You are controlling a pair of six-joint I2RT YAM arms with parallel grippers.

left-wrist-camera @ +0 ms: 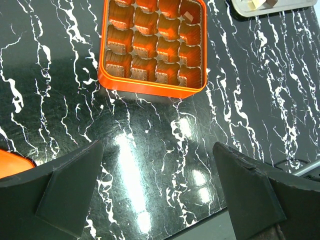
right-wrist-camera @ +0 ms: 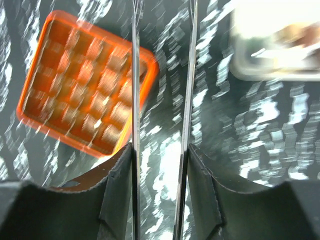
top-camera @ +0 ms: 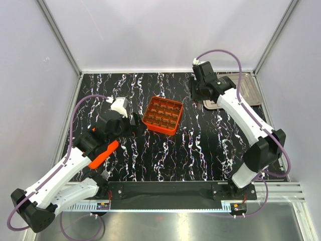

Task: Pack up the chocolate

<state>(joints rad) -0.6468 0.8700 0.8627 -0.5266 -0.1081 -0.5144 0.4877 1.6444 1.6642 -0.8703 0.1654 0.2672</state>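
The orange grid box [top-camera: 162, 115] sits mid-table, and its cells [left-wrist-camera: 150, 45] look mostly bare. Chocolate shows as tan pieces [left-wrist-camera: 257, 4] on the silver tray [top-camera: 248, 90] at the back right. In the right wrist view they are a brownish blur [right-wrist-camera: 295, 35]. My right gripper [right-wrist-camera: 161, 150] hovers between box and tray, part open around a pair of thin metal tongs [right-wrist-camera: 135, 75]. Nothing shows between the blades, and their tips run out of view. My left gripper [left-wrist-camera: 157, 150] is wide open and holds nothing, above the bare table just left of the box.
An orange flat piece [top-camera: 103, 154] lies by the left arm, and its corner shows in the left wrist view [left-wrist-camera: 12, 162]. The black marbled table [top-camera: 200, 150] has white walls on three sides. The right wrist view is motion-blurred.
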